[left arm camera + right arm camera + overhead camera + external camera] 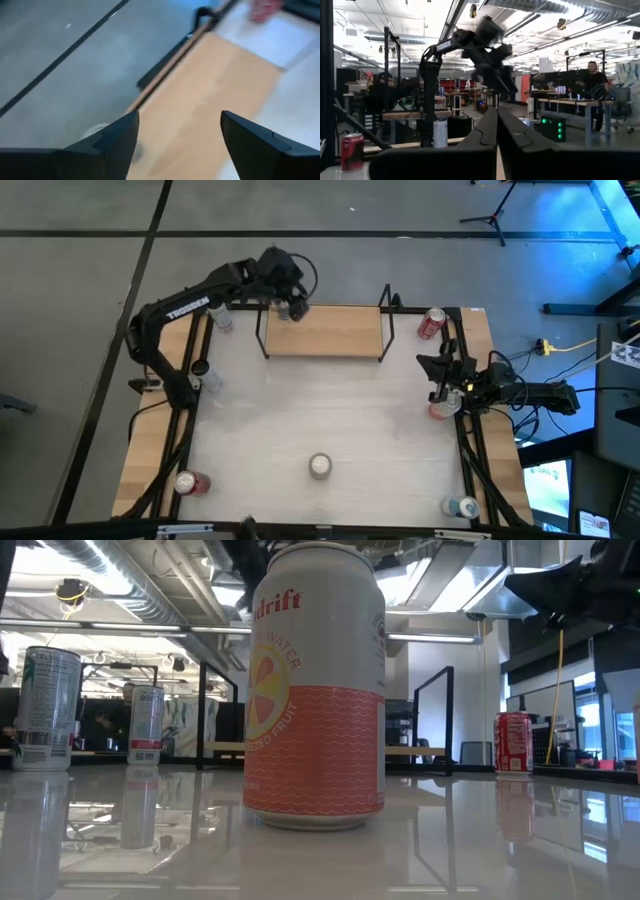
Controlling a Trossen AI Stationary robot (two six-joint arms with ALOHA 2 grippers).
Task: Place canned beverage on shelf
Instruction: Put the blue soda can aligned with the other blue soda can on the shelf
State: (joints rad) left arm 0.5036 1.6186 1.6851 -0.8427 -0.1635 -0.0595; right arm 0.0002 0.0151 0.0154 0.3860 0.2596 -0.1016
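The shelf (325,330), a light-wood board in a thin black frame, stands at the table's far side; it also shows in the low view (420,750) and the left wrist view (210,95). My left gripper (293,308) hangs open and empty (180,120) above the shelf's far left end. A small pale round thing (95,131) shows just beside its finger; I cannot tell whether it is a can. A white and orange can (320,466) stands upright at the table's near middle, large in the low view (315,690). My right gripper (437,370) is shut (497,112) and empty at the table's right edge.
A red can (432,322) stands right of the shelf and another (443,408) below my right arm. Pale cans stand at the left (222,318) (205,375). A red and white can (190,483) is at the near left, a bluish can (462,507) at the near right.
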